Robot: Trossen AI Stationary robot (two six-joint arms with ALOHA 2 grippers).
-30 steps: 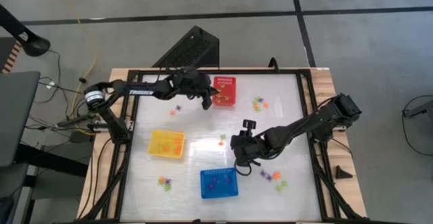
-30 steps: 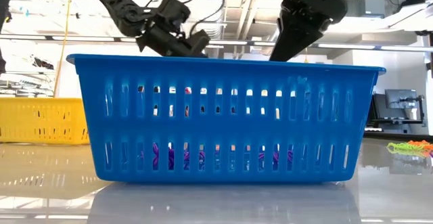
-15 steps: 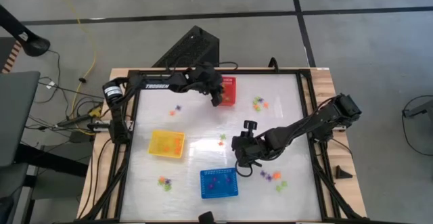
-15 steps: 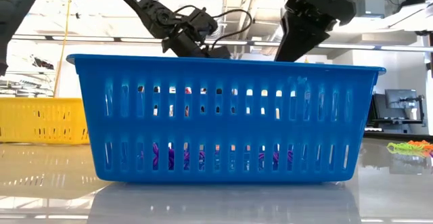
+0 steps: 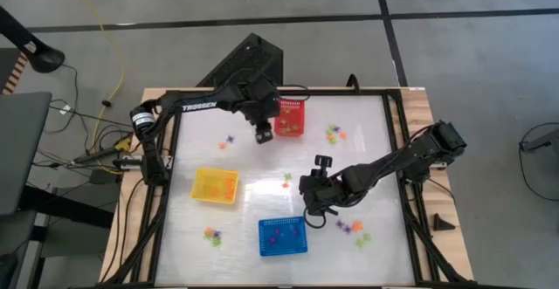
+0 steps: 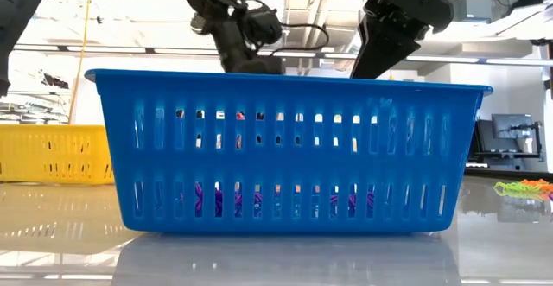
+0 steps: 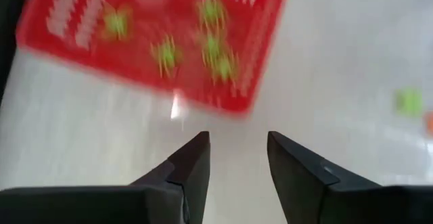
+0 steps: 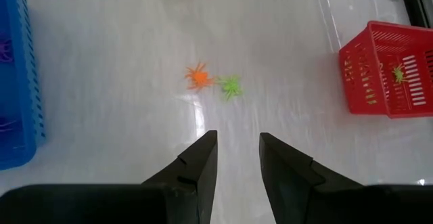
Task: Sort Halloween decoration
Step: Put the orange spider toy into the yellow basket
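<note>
Halloween decoration: tiny light-green plastic spiders (image 7: pixel 166 53) lie in the red perforated plastic basket (image 5: pixel 291 117). Left end effector (image 5: pixel 263 135) has opened empty and withdrawn beside that basket, a drop apparently done; right end effector (image 8: pixel 237 158) waits part-open, empty.

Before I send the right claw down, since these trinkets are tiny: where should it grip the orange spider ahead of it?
Probably the orange spider is best pinched across its small central body, from straight above. It lies flat on the table, legs splayed, and the green spider sits close beside it, so a low sideways approach risks catching both.
</note>
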